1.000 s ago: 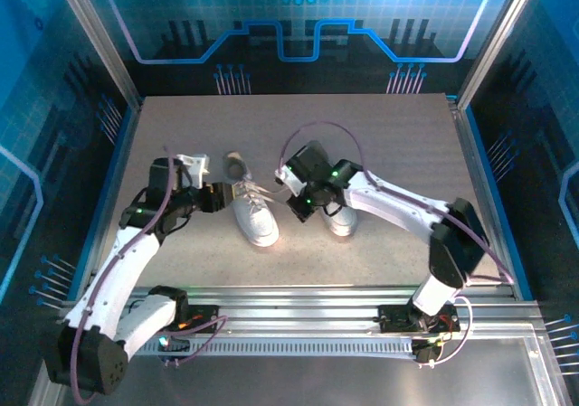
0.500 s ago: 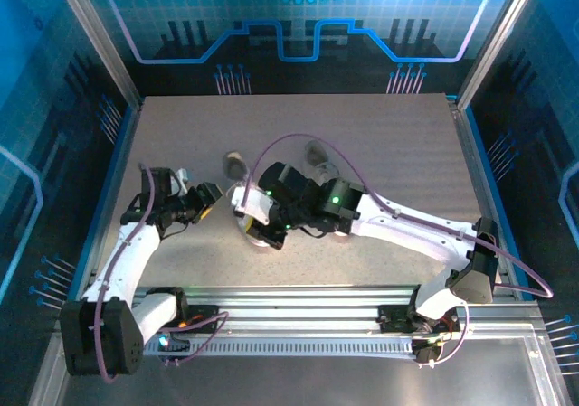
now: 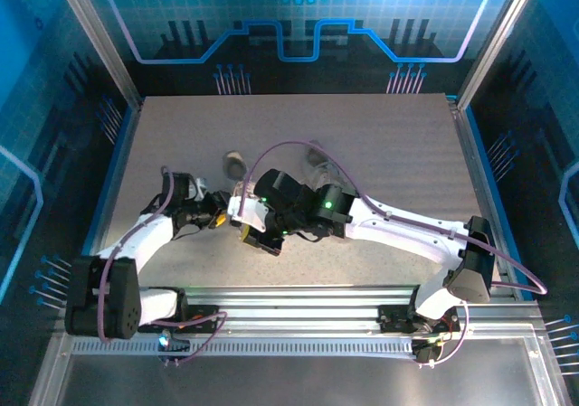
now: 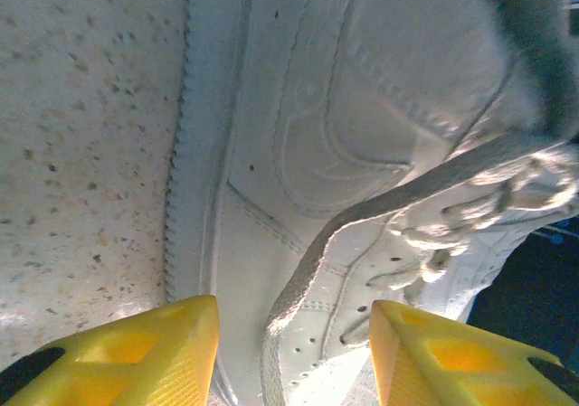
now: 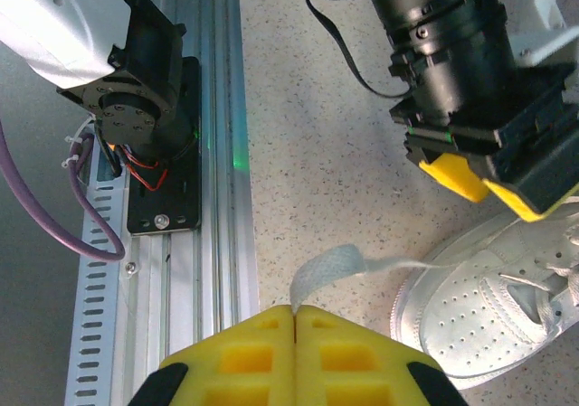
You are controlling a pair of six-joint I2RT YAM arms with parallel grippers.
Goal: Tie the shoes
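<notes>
The left shoe (image 4: 298, 135) is a white sneaker, with its heel opening (image 3: 235, 165) peeking out behind my right arm. Its perforated toe (image 5: 488, 325) lies beside my right gripper (image 5: 294, 311), which is shut on the end of a white lace (image 5: 330, 269) pulled out toward the near rail. In the top view the right gripper (image 3: 251, 236) sits over that shoe's toe. My left gripper (image 4: 294, 352) is open, low against the shoe's side, with a slack strand of lace (image 4: 303, 270) running between its yellow fingers (image 4: 172, 352). The other shoe (image 3: 316, 155) is mostly hidden by the right arm.
The aluminium rail (image 5: 213, 198) and the left arm's base mount (image 5: 149, 89) lie close beside the right gripper. The left gripper's yellow fingers (image 5: 475, 184) hang low beside the shoe's side. Bare speckled tabletop (image 3: 380, 126) stretches behind the shoes.
The right gripper has carried the lace end leftward and toward the near rail. The left gripper has dropped lower, up against the left shoe's side.
</notes>
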